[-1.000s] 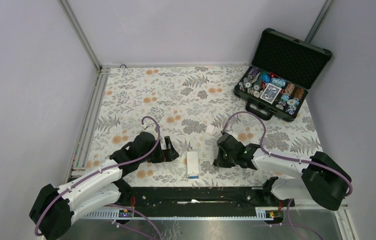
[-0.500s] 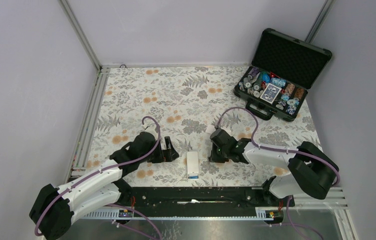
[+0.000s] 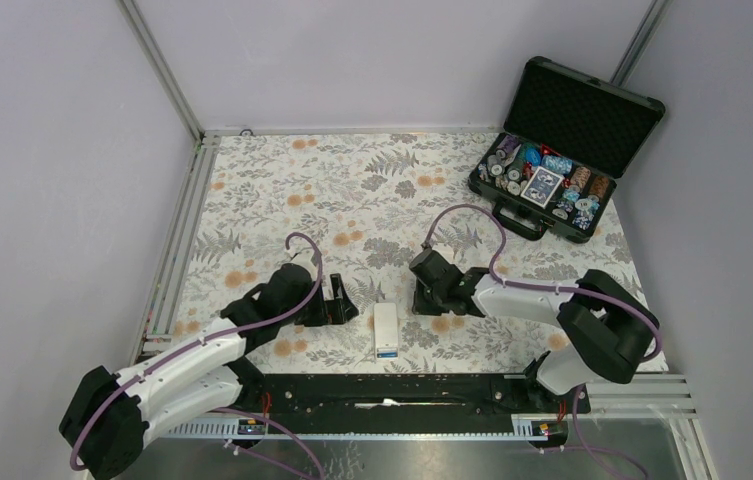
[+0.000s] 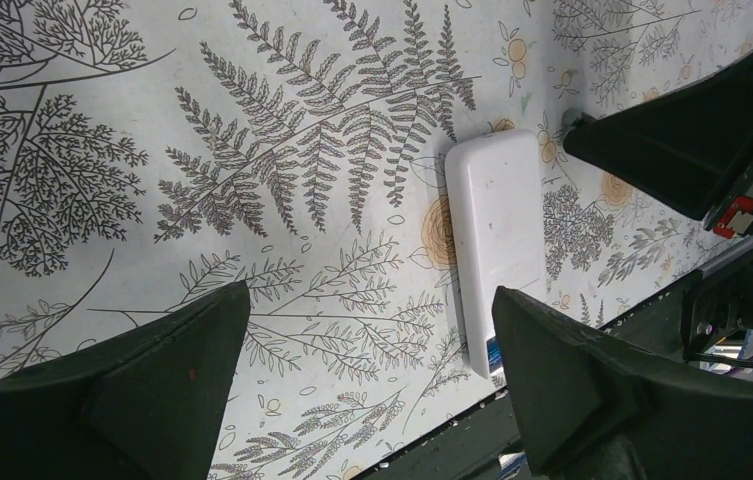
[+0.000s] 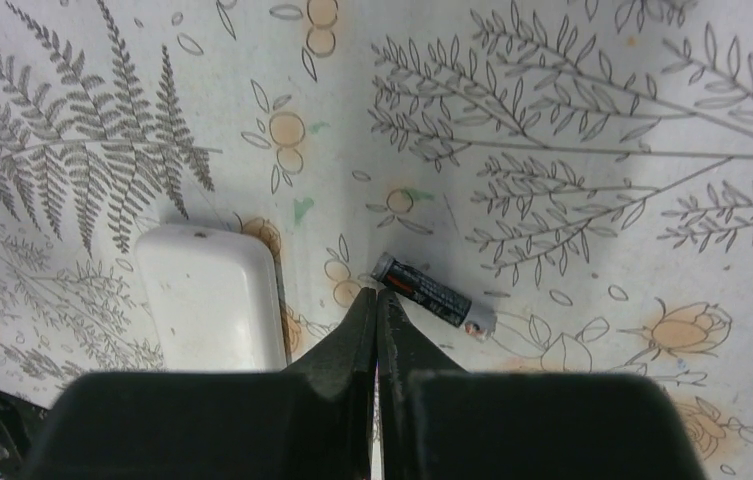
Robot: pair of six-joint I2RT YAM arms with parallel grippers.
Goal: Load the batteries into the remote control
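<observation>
Fern-print cloth desk (image 3: pixel 282 170), lilac walls (image 3: pixel 382 60). White bar-shaped remote control (image 3: pixel 385 329) lies at the near edge, with a slim dark battery (image 5: pixel 432 293) just beside it. Right pincer (image 5: pixel 379 300), shut and empty, has swung left to the battery. Left pincer (image 4: pixel 370 300) gapes wide, empty, unmoved.

No legible text, brand, number or sign appears in any view. The dark battery (image 5: pixel 434 294) lying on the table (image 5: pixel 552 100) carries small orange and white print near one end, too fine to read. The blue card pack (image 3: pixel 544 184) in the black case (image 3: pixel 524 222) shows only an unreadable pattern.
</observation>
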